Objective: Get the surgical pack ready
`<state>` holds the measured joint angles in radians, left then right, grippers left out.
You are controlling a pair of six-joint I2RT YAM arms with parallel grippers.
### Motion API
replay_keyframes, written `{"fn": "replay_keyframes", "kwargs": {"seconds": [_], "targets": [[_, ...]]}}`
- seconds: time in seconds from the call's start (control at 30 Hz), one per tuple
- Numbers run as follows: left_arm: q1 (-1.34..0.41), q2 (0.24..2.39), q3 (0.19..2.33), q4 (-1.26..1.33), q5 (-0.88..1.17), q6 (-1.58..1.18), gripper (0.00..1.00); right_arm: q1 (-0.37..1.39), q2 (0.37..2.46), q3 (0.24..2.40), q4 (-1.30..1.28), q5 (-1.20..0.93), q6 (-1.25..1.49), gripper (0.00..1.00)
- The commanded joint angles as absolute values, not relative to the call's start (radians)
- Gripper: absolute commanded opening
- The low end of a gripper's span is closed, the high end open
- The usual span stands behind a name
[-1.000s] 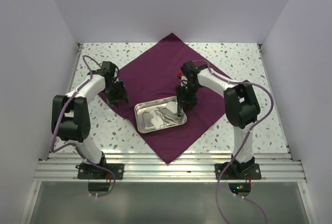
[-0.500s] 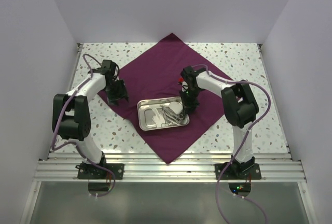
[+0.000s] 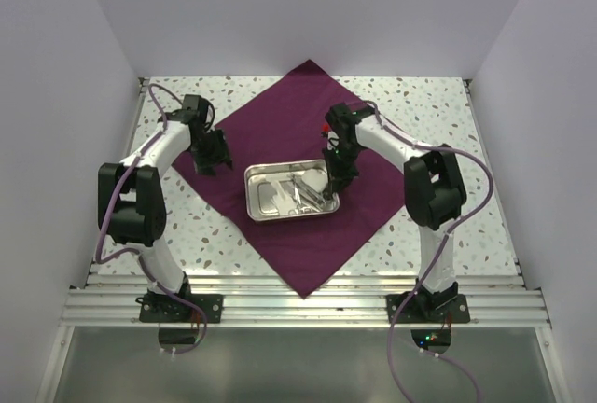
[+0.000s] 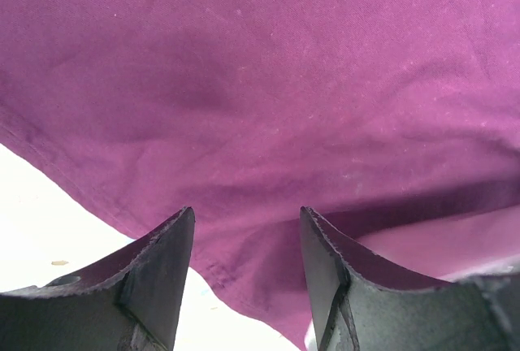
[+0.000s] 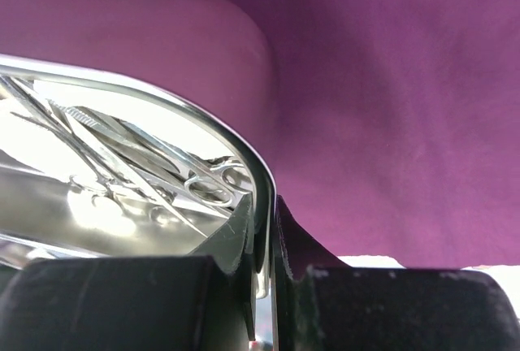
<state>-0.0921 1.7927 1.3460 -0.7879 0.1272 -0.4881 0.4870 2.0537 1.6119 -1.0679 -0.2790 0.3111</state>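
A dark-purple cloth [image 3: 280, 132] lies as a diamond on the speckled table. On it rests the shiny steel tray [image 3: 256, 179], holding silver scissors and tweezers [image 3: 303, 196] and white gauze [image 3: 270, 200]. My right gripper [image 3: 335, 186] is shut on the tray's right rim; in the right wrist view the rim [image 5: 258, 174] sits pinched between the fingers, with scissor handles [image 5: 213, 187] just inside. My left gripper [image 3: 211, 162] hovers open over the cloth's left edge [image 4: 122, 221], nothing between its fingers [image 4: 166, 262].
White walls enclose the speckled table [image 3: 429, 104] on three sides. A metal rail [image 3: 298, 305] runs along the near edge, where both arm bases stand. Bare tabletop [image 4: 32, 221] shows beside the cloth's left edge.
My right gripper has closed on the tray's right rim and turned and shifted the tray toward the cloth's middle. The left gripper has edged up along the cloth's left edge, still open.
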Motion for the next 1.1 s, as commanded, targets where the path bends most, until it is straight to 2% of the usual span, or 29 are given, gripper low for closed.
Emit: {"fn": "replay_keyframes", "kwargs": {"seconds": [0.0,0.23,0.43,0.7,1.07], "targets": [[-0.086,1.776,1.347,-0.802,0.133,-0.499,0.58,0.448,1.980,1.765,-1.095,-0.364,0.365,0.00],[-0.086,1.775,1.319,-0.796,0.123,-0.503,0.57,0.384,2.150,2.027,-1.140,-0.293,0.351,0.00],[-0.086,1.805,1.359,-0.811,0.086,-0.520,0.56,0.385,2.281,2.160,-1.147,-0.224,0.351,0.00],[-0.083,1.891,1.456,-0.819,0.060,-0.546,0.55,0.387,2.355,2.167,-1.106,-0.166,0.391,0.00],[-0.054,1.996,1.566,-0.851,0.046,-0.538,0.55,0.383,2.362,2.181,-1.181,-0.118,0.351,0.00]]}}
